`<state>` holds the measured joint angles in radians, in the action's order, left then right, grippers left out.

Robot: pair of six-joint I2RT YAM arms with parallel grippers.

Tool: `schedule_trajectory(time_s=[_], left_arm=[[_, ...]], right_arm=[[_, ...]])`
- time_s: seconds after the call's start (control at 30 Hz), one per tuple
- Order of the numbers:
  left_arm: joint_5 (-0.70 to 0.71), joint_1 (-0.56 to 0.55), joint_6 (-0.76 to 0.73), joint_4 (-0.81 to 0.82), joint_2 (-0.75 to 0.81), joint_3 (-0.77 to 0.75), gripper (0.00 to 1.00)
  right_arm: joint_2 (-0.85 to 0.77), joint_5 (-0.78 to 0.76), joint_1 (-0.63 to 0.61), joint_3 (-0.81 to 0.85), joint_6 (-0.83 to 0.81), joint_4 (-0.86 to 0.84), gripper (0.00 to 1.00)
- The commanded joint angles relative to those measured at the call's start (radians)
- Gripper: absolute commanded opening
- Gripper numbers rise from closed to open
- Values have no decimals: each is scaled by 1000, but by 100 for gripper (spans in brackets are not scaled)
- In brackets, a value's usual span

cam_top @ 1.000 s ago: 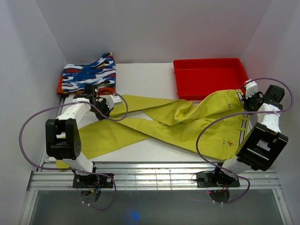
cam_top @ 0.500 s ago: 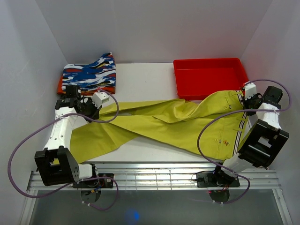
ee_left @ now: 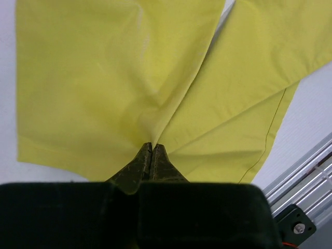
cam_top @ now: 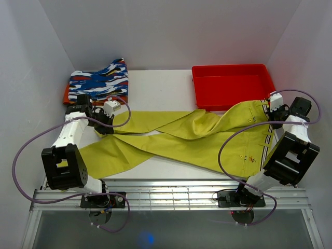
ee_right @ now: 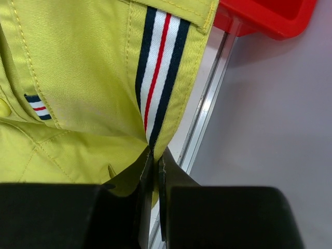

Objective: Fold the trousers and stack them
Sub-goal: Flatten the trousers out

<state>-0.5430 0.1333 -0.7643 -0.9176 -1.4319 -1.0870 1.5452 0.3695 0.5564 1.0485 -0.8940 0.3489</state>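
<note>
Top view, left to right. A folded patterned garment (cam_top: 98,82) in blue, white, black and orange lies at the far left corner of the white tabletop (cam_top: 161,83). Just in front of it, the left gripper (ee_left: 152,147) is closed on the yellow-green cloth of the trousers (cam_top: 207,140), pinching a small ridge of fabric near the end of one leg; the left wrist view shows the two fingertips pressed together with cloth fanning out from them. The trousers lie spread across the middle of the tabletop, their two legs crossing near the centre: the farther leg ends at the left gripper, and the nearer leg runs down to the front left edge, close to the aluminium rail (ee_left: 301,181). The waist lies at the right, just beside the front rim of the red tray (cam_top: 232,85), which occupies the far right corner. At the right edge, the right gripper (ee_right: 154,153) is clamped on the trousers at the waist, directly on the striped band (ee_right: 158,72); the right wrist view shows the dark, white and red stripes running straight into the closed fingertips, with a second small striped tab to the left of the band.
</note>
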Motion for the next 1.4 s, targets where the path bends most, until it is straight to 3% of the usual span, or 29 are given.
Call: schedule_trajectory(time_s=[0.0,0.17,0.3,0.47,0.63,0.8,0.9,1.1,1.33,1.37], left_arm=[[-67,5,91,75,-39,-30,0],[-9,12,111,106,-35,-80,0],[12,89,137,50,37,-206,0],[170,181,276,100,223,-352,0],[333,226,283,80,287,-376,0],[391,241,280,130,272,-324,0],[422,262,283,143,199,-339,0],[352,334,333,124,19,-393,0],[295,338,419,143,-353,-528,0],[275,338,419,117,-440,-597,10]], right_arm=[[-40,22,8,4,-8,-37,8],[-54,17,8,15,-16,-36,8],[-60,9,17,19,-19,-37,8],[-60,19,43,25,-23,-41,8],[-65,45,73,36,-39,-41,8],[-71,62,97,41,-52,-37,8],[-83,72,106,33,-68,-34,8],[-83,82,125,24,-105,-37,8],[-42,78,134,73,-100,-34,8],[-37,82,134,77,-94,-33,8]])
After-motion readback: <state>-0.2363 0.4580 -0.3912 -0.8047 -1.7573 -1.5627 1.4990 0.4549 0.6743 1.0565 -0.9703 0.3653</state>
